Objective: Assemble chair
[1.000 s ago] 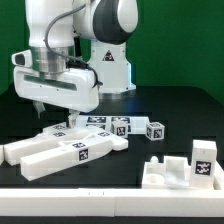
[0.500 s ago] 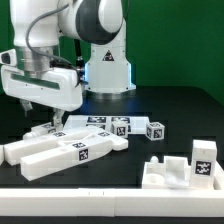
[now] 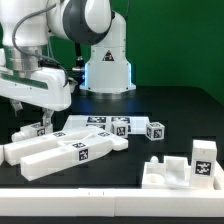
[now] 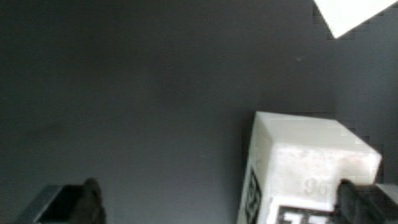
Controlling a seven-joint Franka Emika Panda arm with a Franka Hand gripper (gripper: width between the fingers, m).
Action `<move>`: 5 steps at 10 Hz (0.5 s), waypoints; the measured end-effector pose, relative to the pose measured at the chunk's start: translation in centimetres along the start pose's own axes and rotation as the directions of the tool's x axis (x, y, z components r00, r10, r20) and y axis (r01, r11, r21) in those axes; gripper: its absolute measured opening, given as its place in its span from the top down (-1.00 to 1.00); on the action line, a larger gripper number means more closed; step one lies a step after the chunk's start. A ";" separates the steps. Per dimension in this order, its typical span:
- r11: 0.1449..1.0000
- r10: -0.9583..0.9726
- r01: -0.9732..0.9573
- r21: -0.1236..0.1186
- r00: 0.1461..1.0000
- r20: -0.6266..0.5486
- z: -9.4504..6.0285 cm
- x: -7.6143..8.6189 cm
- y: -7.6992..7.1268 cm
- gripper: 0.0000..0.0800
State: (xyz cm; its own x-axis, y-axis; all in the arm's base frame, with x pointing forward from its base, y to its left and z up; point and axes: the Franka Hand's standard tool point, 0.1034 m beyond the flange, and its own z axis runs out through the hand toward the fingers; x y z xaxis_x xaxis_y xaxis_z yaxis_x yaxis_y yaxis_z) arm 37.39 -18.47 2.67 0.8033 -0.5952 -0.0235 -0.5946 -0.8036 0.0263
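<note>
The chair parts are matte white blocks with black-and-white tags. Two long bars lie side by side at the front of the exterior view's left. A small tagged block lies behind their far end. My gripper hangs just above the table beside that block, open and empty. In the wrist view a white tagged piece lies on the dark table between my open fingers, close to one of them, and my gripper holds nothing.
Small tagged white cubes and the marker board lie mid-table. A blocky white piece with an upright tagged tab sits at the front of the exterior view's right. The robot base stands behind. A white corner shows in the wrist view.
The arm has swung toward the exterior view's left, carrying the open gripper from above the bars' far end to beside the small tagged block. The small tagged block has moved to the left too; the other parts have not moved.
</note>
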 end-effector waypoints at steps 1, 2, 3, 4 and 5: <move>1.000 0.000 0.000 0.000 1.000 0.000 0.0 0.0 0.0 -0.62; 1.000 0.000 0.000 0.000 1.000 0.000 0.0 0.0 0.0 -0.62; 1.000 0.027 -0.027 0.002 1.000 0.009 -0.1 -0.1 -0.8 -0.62; 1.000 0.019 -0.019 0.021 1.000 0.024 -2.0 0.3 -5.3 -0.62; 0.998 -0.044 0.045 0.040 0.999 -0.024 -3.2 0.5 -6.1 -0.62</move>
State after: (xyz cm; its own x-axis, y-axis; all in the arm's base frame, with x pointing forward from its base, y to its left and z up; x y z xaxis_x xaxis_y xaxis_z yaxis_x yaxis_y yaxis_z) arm 41.54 -13.89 5.69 0.8291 -0.5592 -0.0005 -0.5591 -0.8290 -0.0144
